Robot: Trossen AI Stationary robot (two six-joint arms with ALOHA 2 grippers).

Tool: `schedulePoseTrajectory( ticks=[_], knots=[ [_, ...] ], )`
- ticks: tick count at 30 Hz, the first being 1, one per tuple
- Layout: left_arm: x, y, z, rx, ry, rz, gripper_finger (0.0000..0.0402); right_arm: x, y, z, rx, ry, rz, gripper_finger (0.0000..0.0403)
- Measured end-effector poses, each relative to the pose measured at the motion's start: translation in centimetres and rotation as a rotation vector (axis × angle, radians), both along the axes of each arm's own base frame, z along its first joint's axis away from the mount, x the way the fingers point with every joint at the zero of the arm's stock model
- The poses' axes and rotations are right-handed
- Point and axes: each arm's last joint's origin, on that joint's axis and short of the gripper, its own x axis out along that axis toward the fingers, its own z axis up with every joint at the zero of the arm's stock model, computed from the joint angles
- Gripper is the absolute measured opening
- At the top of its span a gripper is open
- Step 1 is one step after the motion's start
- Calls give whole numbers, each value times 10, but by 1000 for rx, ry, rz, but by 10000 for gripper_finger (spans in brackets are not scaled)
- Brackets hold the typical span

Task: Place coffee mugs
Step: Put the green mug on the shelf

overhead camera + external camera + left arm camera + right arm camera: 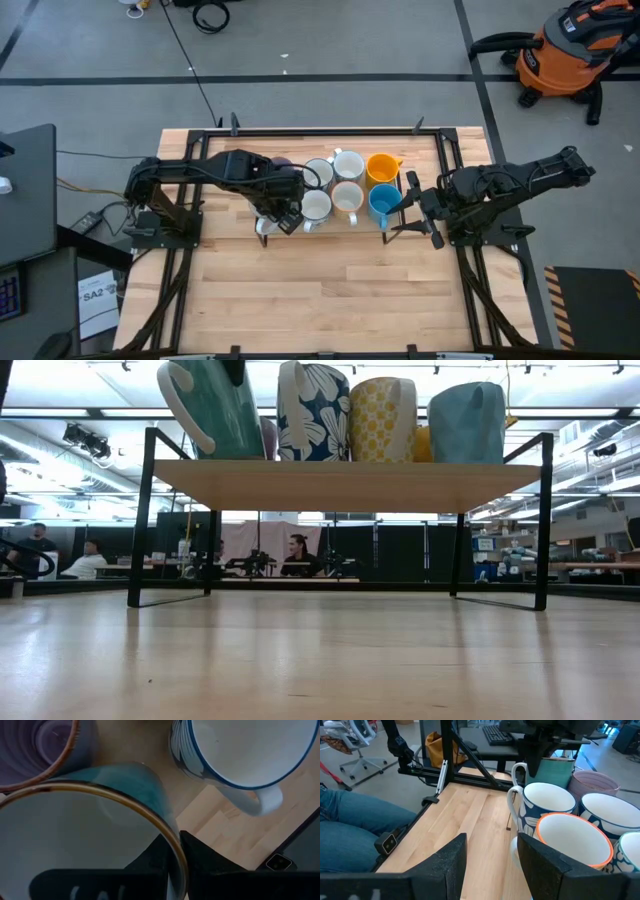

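Several mugs stand clustered on a raised wooden shelf (350, 472): white ones (346, 198), an orange one (382, 167), a blue one (383, 203) and a purple one (30, 750). My left gripper (280, 215) is at the cluster's left end, shut on a teal mug (205, 405), which sits tilted with its handle (180, 410) pointing away from the others. My right gripper (492, 860) is open, level at the cluster's right end beside the blue mug, and touches nothing. My left gripper pinches the teal mug's wall at the rim (172, 852), one finger (150, 865) inside the mug and the other (210, 865) outside. The fingers come from above, pointing down. The mug leans, its base (238, 452) down at the shelf top.
The shelf stands on black metal legs (140, 520) above the wooden table (320, 660). A white, blue-rimmed mug (245, 750) and the purple mug stand right next to the held one. People sit in the room beyond the table.
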Motion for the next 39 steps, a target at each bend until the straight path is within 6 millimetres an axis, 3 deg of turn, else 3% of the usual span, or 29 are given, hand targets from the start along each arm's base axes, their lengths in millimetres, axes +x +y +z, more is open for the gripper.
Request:
schedulePoseTrajectory(
  ticks=[10, 24, 39],
  knots=[
    [0, 0, 0, -2, 0, -1, 47, 0, 0, 0, 0, -1, 0, 181],
    [0, 0, 0, -5, 0, -2, 132, 0, 0, 0, 0, 0, 0, 181],
    [3, -2, 0, -78, -21, -22, 139, 0, 0, 0, 0, 0, 0, 180]
  ],
)
